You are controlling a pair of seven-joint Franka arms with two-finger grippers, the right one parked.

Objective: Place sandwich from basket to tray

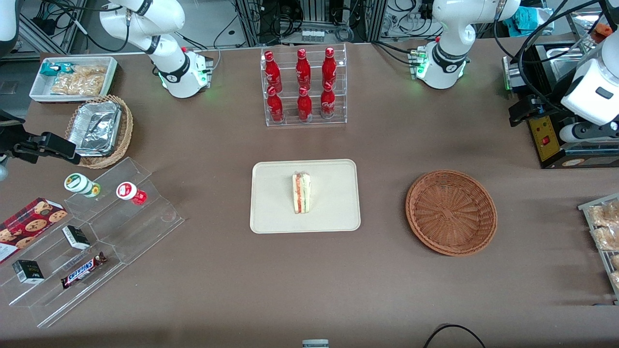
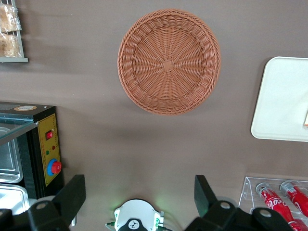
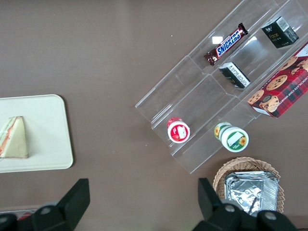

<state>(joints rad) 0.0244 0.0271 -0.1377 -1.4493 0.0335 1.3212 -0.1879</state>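
The sandwich, a white wedge with red and green layers, lies on the cream tray at the middle of the table. In the right wrist view the sandwich shows on the tray too. The reddish-brown basket sits beside the tray toward the working arm's end and holds nothing. My gripper hangs high over the table, farther from the front camera than the basket. In the left wrist view the gripper is open with bare table between its fingers, well apart from the basket and tray.
A clear rack of red bottles stands farther from the front camera than the tray. A black toaster oven sits by my gripper. A snack rack lies at the working arm's end. A stepped acrylic stand, foil-tray basket and white bin lie toward the parked arm's end.
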